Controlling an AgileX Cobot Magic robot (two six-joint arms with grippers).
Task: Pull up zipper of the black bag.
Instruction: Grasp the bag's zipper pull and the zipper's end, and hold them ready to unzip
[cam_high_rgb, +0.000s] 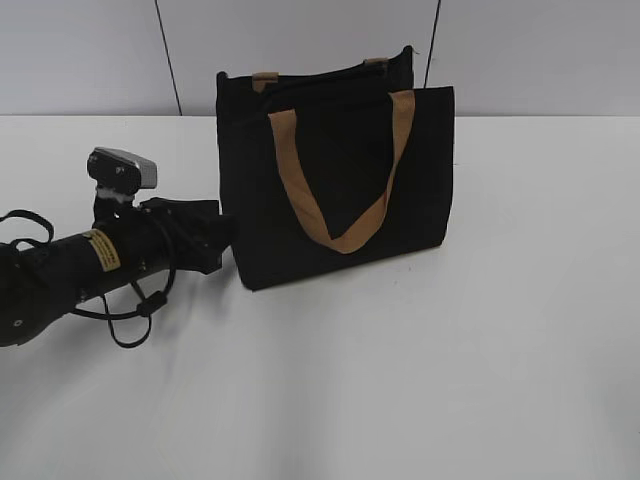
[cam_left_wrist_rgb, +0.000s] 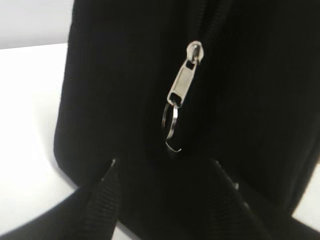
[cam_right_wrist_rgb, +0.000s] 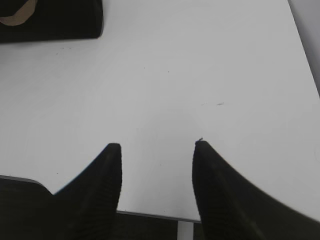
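Left gripper (cam_left_wrist_rgb: 165, 172) spread, fingers either side of zipper (cam_left_wrist_rgb: 181, 87) just ahead on black bag (cam_high_rgb: 330, 180) side panel, lined up for pinching tab. Right gripper (cam_right_wrist_rgb: 156, 155) parted, idle over table (cam_right_wrist_rgb: 200, 75), bag far ahead-left.

A lab-like test bench: bare white desk (cam_high_rgb: 400, 380), plain grey panelled wall (cam_high_rgb: 90, 55), robot arm (cam_high_rgb: 90, 265) with camera.

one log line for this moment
left gripper: open, at zipper | black bag: upright | right gripper: open, idle
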